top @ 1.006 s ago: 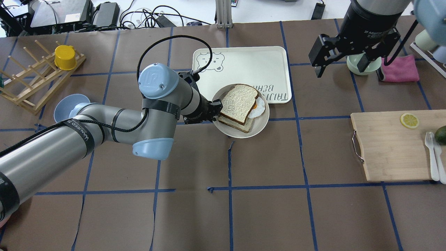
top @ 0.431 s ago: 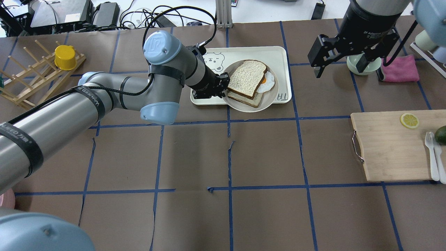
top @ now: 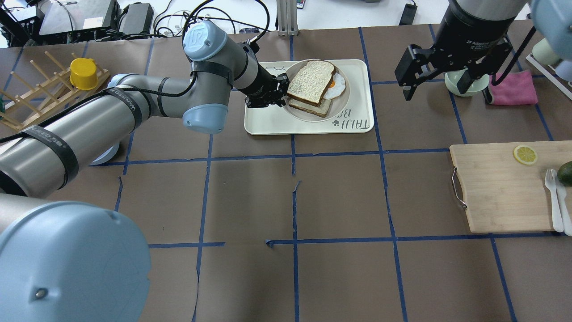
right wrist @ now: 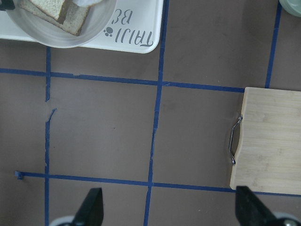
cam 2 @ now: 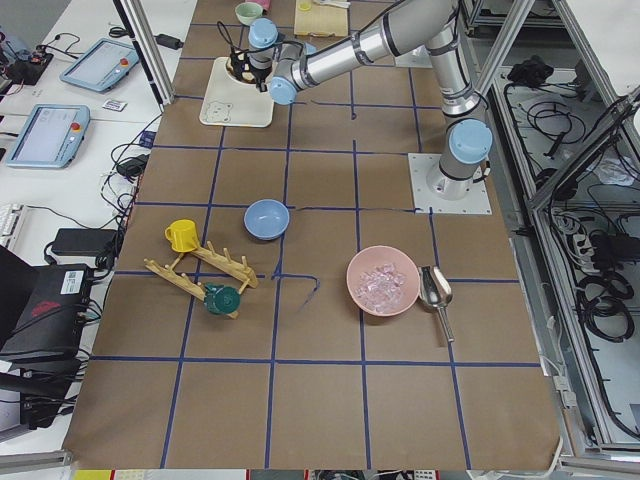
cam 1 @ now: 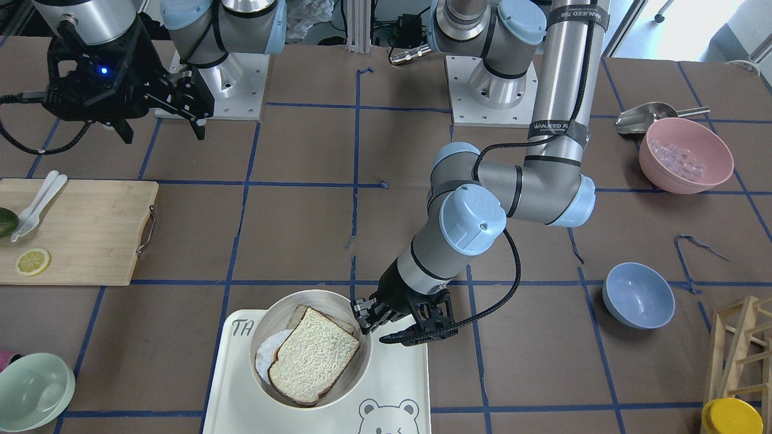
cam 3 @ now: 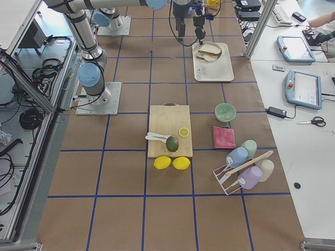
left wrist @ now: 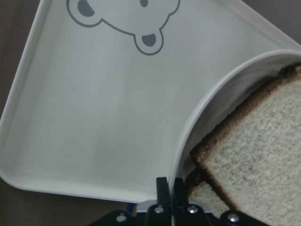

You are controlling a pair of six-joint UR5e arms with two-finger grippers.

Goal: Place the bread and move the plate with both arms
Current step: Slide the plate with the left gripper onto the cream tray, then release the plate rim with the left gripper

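Now that the left gripper (top: 284,91), pinching the plate (top: 342,105) by its rim, has carried it fully over the bear tray (top: 268,124), the move looks nearly done, though touchdown is unclear. The bread (top: 311,80) rides on top; the right gripper (top: 435,85) hangs spread.

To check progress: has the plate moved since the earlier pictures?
Yes. In the left pincer, the plate went from the near edge of the tray fully onto it.
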